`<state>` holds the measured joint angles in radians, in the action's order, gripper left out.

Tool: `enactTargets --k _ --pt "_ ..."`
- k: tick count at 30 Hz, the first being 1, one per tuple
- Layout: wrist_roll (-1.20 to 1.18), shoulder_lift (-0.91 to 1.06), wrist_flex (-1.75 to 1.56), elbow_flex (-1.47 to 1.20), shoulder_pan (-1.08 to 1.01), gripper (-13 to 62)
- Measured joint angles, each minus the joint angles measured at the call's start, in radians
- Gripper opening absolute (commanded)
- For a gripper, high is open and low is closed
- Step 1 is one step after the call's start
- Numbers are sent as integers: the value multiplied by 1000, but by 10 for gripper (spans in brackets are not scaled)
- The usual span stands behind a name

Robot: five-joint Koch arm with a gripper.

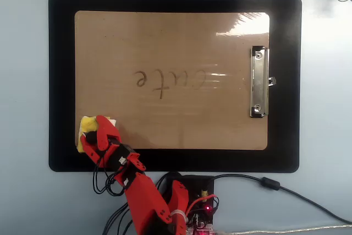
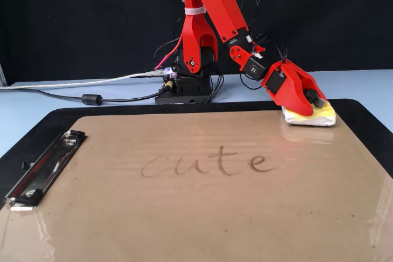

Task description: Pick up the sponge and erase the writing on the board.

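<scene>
Item: red gripper (image 2: 314,104). You had it lowered over the sponge (image 2: 320,116) at the board (image 1: 165,37)'s corner nearest the arm base, left in the overhead view. Whether its jaws pinched the pad, neither view showed. Writing (image 1: 170,81) "cute": upside down overhead, upright in the fixed view, mid-board, well apart from the sponge. Clip (image 1: 259,82): right short side overhead. Black mat (image 1: 60,81) beneath.

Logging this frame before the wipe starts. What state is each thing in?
Sponge: lying at a board corner, hand on it.
Writing: "cute" intact, not erased.
Board: flat on the black mat.
Clip: shut, holding nothing.
Hand: down over the sponge; grip unclear.
</scene>
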<state>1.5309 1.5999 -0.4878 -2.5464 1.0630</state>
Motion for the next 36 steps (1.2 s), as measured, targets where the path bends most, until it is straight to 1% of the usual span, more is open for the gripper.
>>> enactTargets --k 4,9,12,15,19,24,25,26,27,32,36 --pt "-2 0 0 -3 37 287" --pt "-2 2 0 -3 58 205" --pt "0 2 -2 -12 77 189" --pt "0 5 -3 -28 77 55" --pt "-3 15 -3 -48 71 63" --pt "0 26 -3 -63 43 53" --pt "2 28 -9 -74 31 34" --pt "2 37 -9 -80 25 -26" --pt "3 48 -6 -83 6 -80" --pt "0 196 17 -143 -295 -80" --pt "-89 210 20 -143 -479 -80"
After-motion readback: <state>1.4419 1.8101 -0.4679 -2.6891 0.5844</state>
